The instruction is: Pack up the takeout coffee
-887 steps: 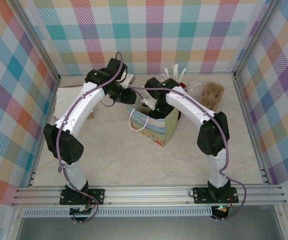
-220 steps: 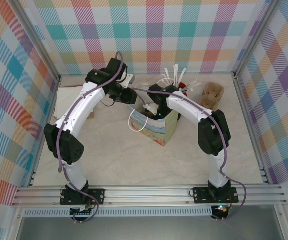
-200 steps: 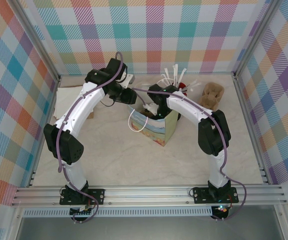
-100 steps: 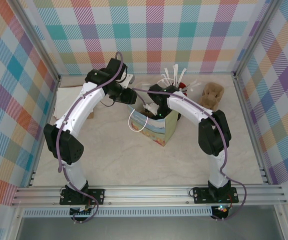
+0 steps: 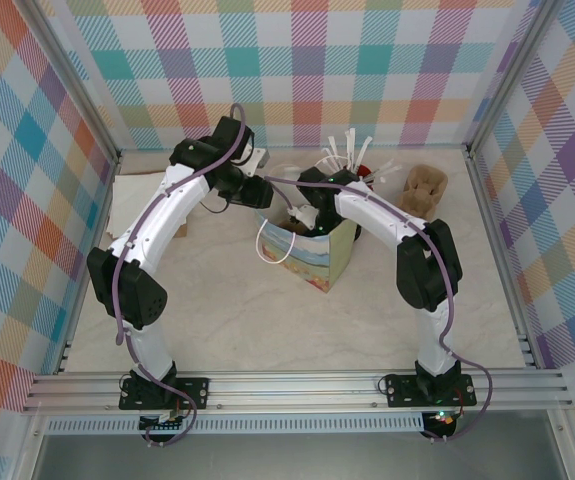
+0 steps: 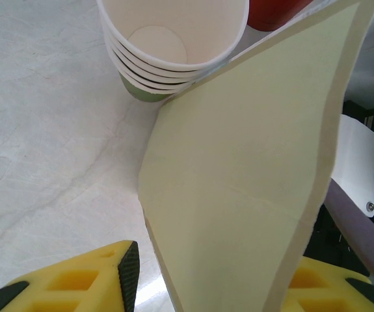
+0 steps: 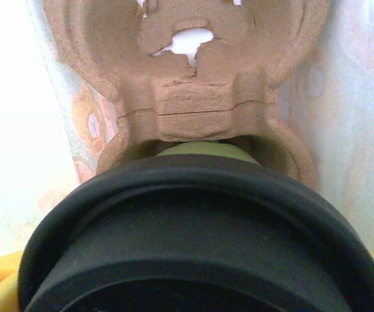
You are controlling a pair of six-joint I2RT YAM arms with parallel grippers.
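The takeout coffee fills the right wrist view: its round black lid [image 7: 200,227] is in front, and a sliver of green cup [image 7: 206,149] shows past it. My right gripper [image 7: 193,292] is opening around it inside the gift bag [image 5: 312,260], with the cup's base at a pocket of the brown pulp carrier [image 7: 200,65] in the bag. From above, the right gripper [image 5: 312,215] reaches into the bag's mouth. My left gripper [image 5: 259,192] sits at the bag's back-left corner. Its yellow fingers [image 6: 76,279] straddle the pale bag wall [image 6: 252,182], with a gap beside the left pad.
A stack of lidless green cups [image 6: 173,45] stands just beyond the bag, with a red container [image 6: 278,10] beside it. White stirrers [image 5: 345,150] stick up behind the bag. A second pulp carrier [image 5: 424,188] lies at the back right, and a white sheet [image 5: 142,195] at the back left.
My right gripper has moved down slightly at the bag's mouth with the cup in it. The left arm and the bag have not moved.
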